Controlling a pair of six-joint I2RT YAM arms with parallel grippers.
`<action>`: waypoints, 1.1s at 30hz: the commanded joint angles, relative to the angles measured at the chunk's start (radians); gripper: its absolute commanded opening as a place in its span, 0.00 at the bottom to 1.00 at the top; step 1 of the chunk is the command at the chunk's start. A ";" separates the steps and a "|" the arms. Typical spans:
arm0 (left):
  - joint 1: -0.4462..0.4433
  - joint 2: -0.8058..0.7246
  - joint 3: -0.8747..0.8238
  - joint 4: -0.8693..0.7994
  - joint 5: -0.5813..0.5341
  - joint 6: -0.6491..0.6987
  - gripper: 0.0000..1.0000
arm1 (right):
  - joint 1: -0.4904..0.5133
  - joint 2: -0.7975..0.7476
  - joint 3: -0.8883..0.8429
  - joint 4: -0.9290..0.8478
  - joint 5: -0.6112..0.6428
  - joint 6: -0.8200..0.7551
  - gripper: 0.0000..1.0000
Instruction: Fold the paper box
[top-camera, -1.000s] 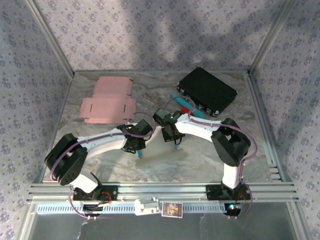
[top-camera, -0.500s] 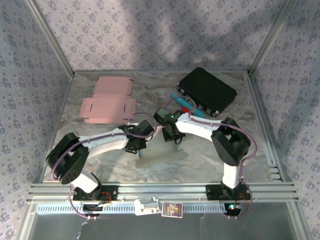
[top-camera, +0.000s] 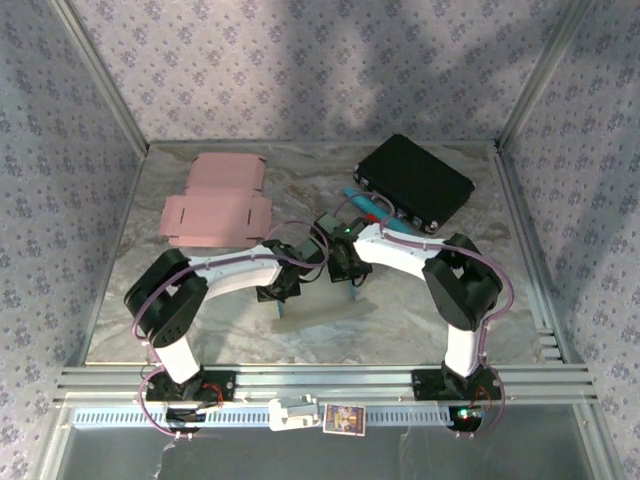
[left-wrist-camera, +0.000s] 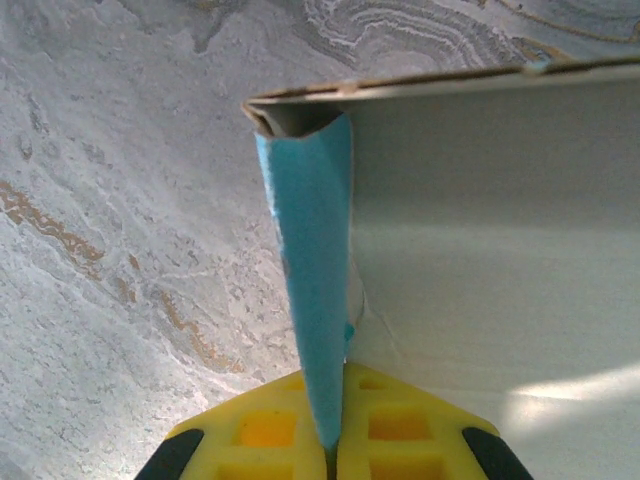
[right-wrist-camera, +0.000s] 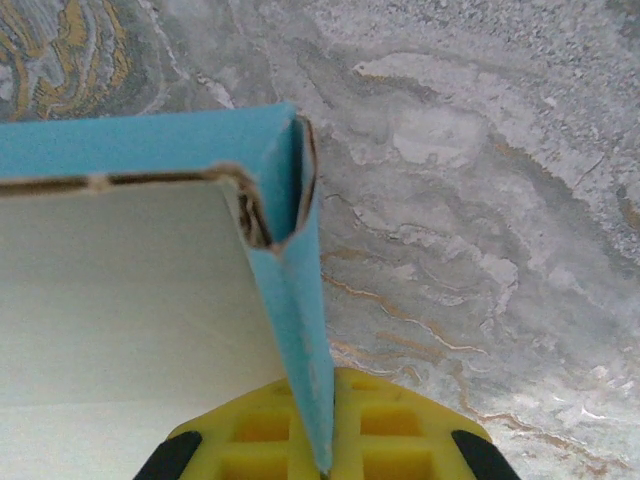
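Paper box (top-camera: 322, 308) at mid-table (top-camera: 450, 320), between both grippers. The left gripper (left-wrist-camera: 330, 440), partly open a second ago, is now clamped shut on a blue side flap (left-wrist-camera: 310, 280). The right gripper (right-wrist-camera: 325, 450) is pinched tight on the opposite flap (right-wrist-camera: 295, 330). With both ends held, folding can probably proceed.

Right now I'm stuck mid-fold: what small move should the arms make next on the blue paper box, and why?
Probably swing both blue corner flaps inward: left gripper and right gripper have jaws shut on them, creased off the blue paper box.
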 joint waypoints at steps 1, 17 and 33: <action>-0.005 0.082 0.033 -0.097 0.007 0.017 0.00 | -0.012 0.003 -0.024 0.028 0.009 -0.005 0.00; 0.010 0.003 -0.021 0.130 0.153 0.153 0.11 | -0.045 0.025 0.002 0.022 -0.029 -0.036 0.00; 0.036 -0.223 -0.180 0.258 0.158 0.155 0.33 | -0.002 -0.023 -0.016 0.034 0.066 0.002 0.00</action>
